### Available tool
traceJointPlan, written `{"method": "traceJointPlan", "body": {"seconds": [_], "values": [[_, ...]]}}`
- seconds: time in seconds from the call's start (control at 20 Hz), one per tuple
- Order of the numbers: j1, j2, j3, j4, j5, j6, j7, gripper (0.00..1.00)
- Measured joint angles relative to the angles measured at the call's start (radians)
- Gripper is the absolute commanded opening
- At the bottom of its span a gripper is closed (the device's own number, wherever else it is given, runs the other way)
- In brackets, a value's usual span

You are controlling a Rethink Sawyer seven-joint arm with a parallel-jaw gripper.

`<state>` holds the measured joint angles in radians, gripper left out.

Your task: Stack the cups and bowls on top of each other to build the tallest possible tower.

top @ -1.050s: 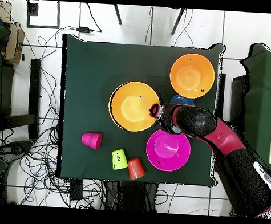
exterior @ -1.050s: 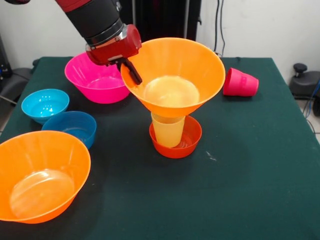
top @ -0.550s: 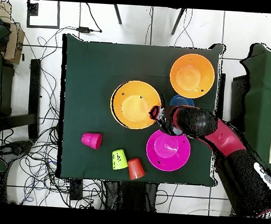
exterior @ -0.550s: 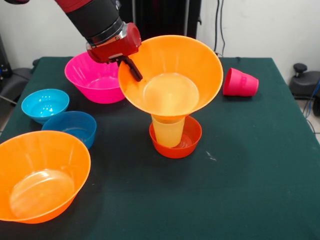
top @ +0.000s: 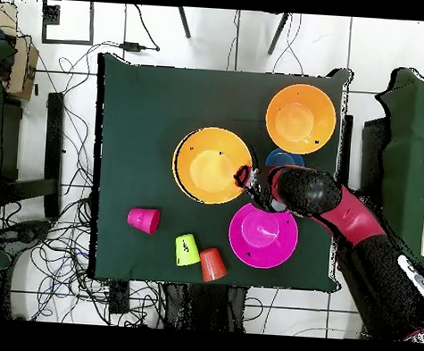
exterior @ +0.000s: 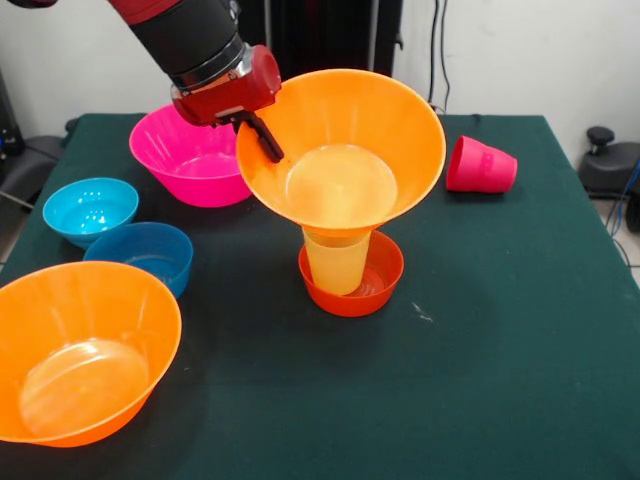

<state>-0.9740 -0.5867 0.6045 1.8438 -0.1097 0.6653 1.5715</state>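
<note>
Holding: my claw (exterior: 262,140) pinches the rim of a large orange bowl (exterior: 345,150), one finger inside the wall and the other outside.
Where the bowl is: its base sits over the mouth of the pale yellow cup (exterior: 335,262), which stands in the small red-orange bowl (exterior: 385,275) near the middle of the tabletop (exterior: 500,330). I cannot tell whether the bowl's weight is fully on the cup or still partly on me.
Tilt: the bowl leans a little, its rim higher on my side.
Step in hand: placing the third tier of the tower, I judge.
Next move calls for: levelling the bowl so it centres on the cup, then parting my fingers gently and lifting straight up clear of the rim. A sideways tug could topple the narrow cup.
Still to stack: the second large orange bowl (exterior: 85,350) at the near corner, the magenta bowl (exterior: 185,155), the light blue bowl (exterior: 88,208) and darker blue bowl (exterior: 142,255) side by side, the red-pink cup (exterior: 482,166) on its side, and the lime green cup (top: 187,250) and orange cup (top: 213,264) lying together by the tabletop's edge.
</note>
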Motion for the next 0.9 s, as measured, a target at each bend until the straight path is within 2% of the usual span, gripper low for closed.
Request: {"method": "traceJointPlan", "body": {"seconds": [0.9], "values": [[-0.024, 0.000, 0.022, 0.000, 0.000, -0.078, 0.000, 0.00]]}}
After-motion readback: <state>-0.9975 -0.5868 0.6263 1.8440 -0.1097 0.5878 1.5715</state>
